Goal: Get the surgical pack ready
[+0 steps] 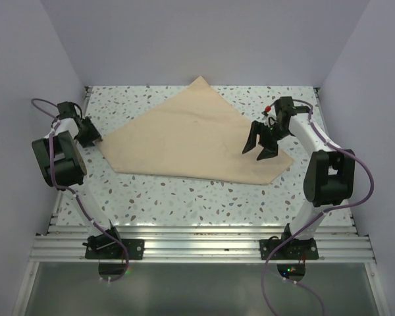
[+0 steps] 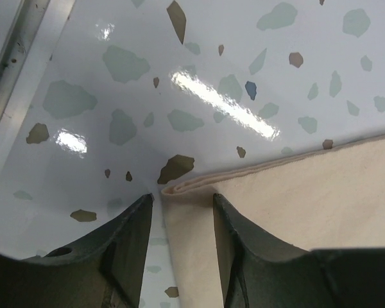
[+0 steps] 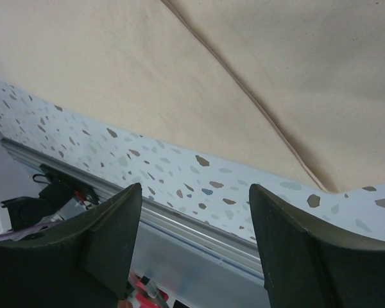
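Observation:
The surgical pack [image 1: 197,138] is a wide beige wrap spread flat on the speckled table, one corner pointing at the back wall. My left gripper [image 1: 94,136] is down at its left corner. In the left wrist view the folded corner [image 2: 179,187] lies between the fingers of the left gripper [image 2: 181,199]; one finger is on bare table, the other over the cloth, and a gap still shows. My right gripper [image 1: 260,150] hangs open above the wrap's right part. In the right wrist view the right gripper [image 3: 196,189] has nothing between its fingers, with a hemmed fold [image 3: 244,96] beyond them.
The speckled table [image 1: 184,197] is boxed in by plain walls at the left, back and right. An aluminium rail [image 1: 197,247] carrying both arm bases runs along the near edge. A strip of bare table lies between the wrap and that rail.

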`<state>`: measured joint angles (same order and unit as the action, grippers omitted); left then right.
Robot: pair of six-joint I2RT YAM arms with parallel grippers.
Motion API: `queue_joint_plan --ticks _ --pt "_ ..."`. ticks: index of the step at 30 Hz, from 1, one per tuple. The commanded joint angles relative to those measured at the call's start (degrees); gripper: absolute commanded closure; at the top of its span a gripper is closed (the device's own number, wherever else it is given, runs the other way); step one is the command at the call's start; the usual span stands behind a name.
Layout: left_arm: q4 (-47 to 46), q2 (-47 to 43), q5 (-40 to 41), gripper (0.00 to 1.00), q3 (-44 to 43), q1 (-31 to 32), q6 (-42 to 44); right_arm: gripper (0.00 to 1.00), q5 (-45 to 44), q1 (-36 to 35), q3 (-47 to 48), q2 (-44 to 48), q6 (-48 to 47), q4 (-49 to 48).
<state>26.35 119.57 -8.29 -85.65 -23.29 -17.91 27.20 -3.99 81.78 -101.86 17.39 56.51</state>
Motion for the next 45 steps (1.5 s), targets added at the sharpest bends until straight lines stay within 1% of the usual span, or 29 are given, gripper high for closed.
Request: queue_joint_plan --ticks 1,3,7,10,13,14,15,19,21,23,24,25,27,28,30,31,32,35,38,40,45 --pt "5.5 0.1 -1.7 0.53 3.3 0.4 0.6 0.28 1.4 0.4 1.1 2.6 0.0 -0.6" --pt "5.4 0.8 -2.8 0.55 3.3 0.7 0.8 0.28 1.8 0.2 0.3 2.8 0.4 -1.2" --pt "4.6 2.0 -2.6 0.55 3.3 0.9 0.6 0.27 2.2 0.2 -0.4 3.3 0.6 -1.5" --pt "3.9 3.3 -1.9 0.61 2.7 0.9 0.7 0.26 1.6 0.3 0.0 3.9 0.3 -1.1" --pt "3.4 3.9 -2.2 0.79 1.5 1.0 0.9 0.25 0.9 0.3 -0.3 3.9 -0.3 -0.7" --pt "3.5 3.8 -2.2 0.93 1.3 1.0 0.9 0.25 0.8 0.3 -0.9 3.9 -0.4 -0.8" --pt "3.6 3.7 -2.3 0.99 1.1 1.1 0.8 0.25 0.3 0.3 -1.3 3.9 -0.8 -0.9" --pt "3.9 -0.7 -4.5 1.0 2.0 2.1 -0.7 0.27 -1.9 0.3 -3.6 3.2 -1.0 -1.1" --pt "4.2 -2.8 -5.5 1.0 2.5 4.0 -1.6 0.28 -2.9 0.3 -5.0 2.9 -1.0 -1.8" --pt "5.5 -5.9 -5.9 1.0 2.5 6.1 -2.6 0.33 -4.3 0.3 -5.8 1.6 -0.8 -2.0" --pt "5.6 -8.1 -6.0 1.0 2.8 8.3 -2.8 0.37 -4.5 0.3 -5.9 0.9 -0.8 -1.8" --pt "5.7 -9.2 -6.6 1.0 2.8 9.7 -3.4 0.48 -4.5 0.3 -6.0 0.1 -0.8 -1.9" --pt "6.3 -12.1 -7.7 1.0 2.8 13.2 -4.1 0.56 -5.0 0.2 -6.3 -1.8 -0.8 -2.2" --pt "6.7 -13.1 -8.8 1.0 2.8 14.3 -4.8 0.69 -5.3 0.3 -6.4 -2.3 -0.9 -2.3" --pt "6.7 -16.2 -9.7 1.0 2.9 17.8 -5.7 0.83 -6.9 0.3 -7.1 -3.3 -0.6 -3.2" --pt "6.9 -17.2 -10.2 1.0 2.9 18.9 -6.2 0.95 -7.5 0.3 -7.3 -3.9 -0.7 -3.4" --pt "6.9 -18.0 -10.2 1.0 2.9 20.1 -6.4 1.0 -7.9 0.3 -7.7 -4.6 -0.9 -3.9" --pt "6.7 -21.7 -10.0 1.0 3.2 24.8 -7.5 1.0 -9.2 0.2 -8.7 -7.0 -1.2 -5.2" --pt "6.5 -23.4 -10.9 1.0 3.5 26.4 -8.1 1.0 -10.5 0.3 -9.6 -9.4 -1.8 -6.5" --pt "6.6 -23.5 -12.6 1.0 3.2 26.8 -8.6 1.0 -11.0 0.3 -10.1 -10.9 -1.9 -7.2" --pt "6.1 -24.3 -13.9 1.0 2.0 29.1 -10.6 1.0 -12.7 0.3 -11.1 -13.9 -1.8 -8.3"
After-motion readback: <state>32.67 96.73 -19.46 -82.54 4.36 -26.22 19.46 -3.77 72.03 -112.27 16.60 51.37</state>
